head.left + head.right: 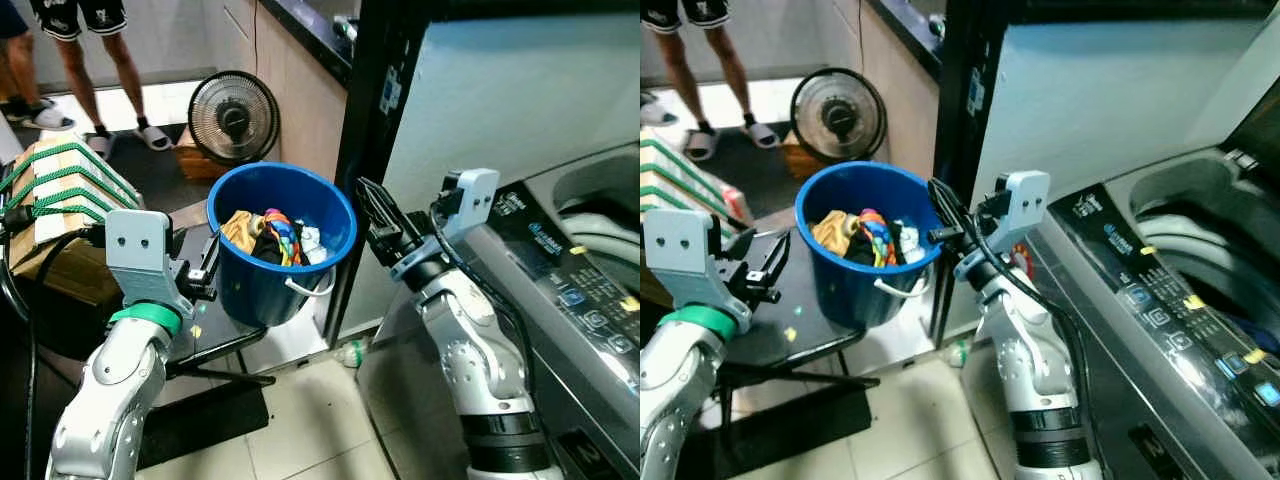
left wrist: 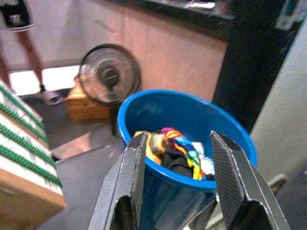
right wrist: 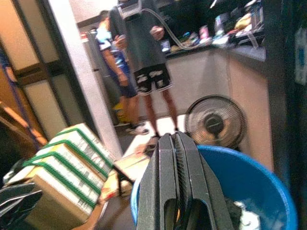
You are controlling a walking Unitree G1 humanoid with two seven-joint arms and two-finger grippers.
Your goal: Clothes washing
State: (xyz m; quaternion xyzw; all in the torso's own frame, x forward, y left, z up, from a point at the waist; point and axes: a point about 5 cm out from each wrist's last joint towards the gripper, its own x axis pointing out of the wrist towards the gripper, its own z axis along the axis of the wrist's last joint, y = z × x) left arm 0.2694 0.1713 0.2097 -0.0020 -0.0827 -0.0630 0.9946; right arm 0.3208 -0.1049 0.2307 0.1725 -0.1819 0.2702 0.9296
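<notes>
We stand before the blue bucket (image 1: 281, 245), which sits on a dark low table (image 1: 215, 330) just beside the open top-loading washing machine (image 1: 590, 280) on our right. Inside the bucket lies a small heap of clothes (image 1: 272, 238): a mustard piece, something dark, a rainbow-striped item and a bit of white. Our left gripper (image 1: 200, 278) hovers at the bucket's left wall with its fingers (image 2: 125, 191) spread wide, the bucket framed between them in the left wrist view. Our right gripper (image 1: 377, 222) is raised near the bucket's right rim with its fingers (image 3: 175, 191) pressed flat together, holding nothing. We judge the step in hand to be getting the laundry out of the bucket and into the drum. To do it well, we should part the right fingers before they dip over the rim, come down onto the middle of the heap rather than its edge, and close on a fold thick enough to lift several pieces. The left gripper could steady the bucket wall, since a tug on tangled cloth may tip it off the table. Two people (image 3: 139, 62) stand beyond a floor fan (image 1: 234, 117), well apart from our reach.
</notes>
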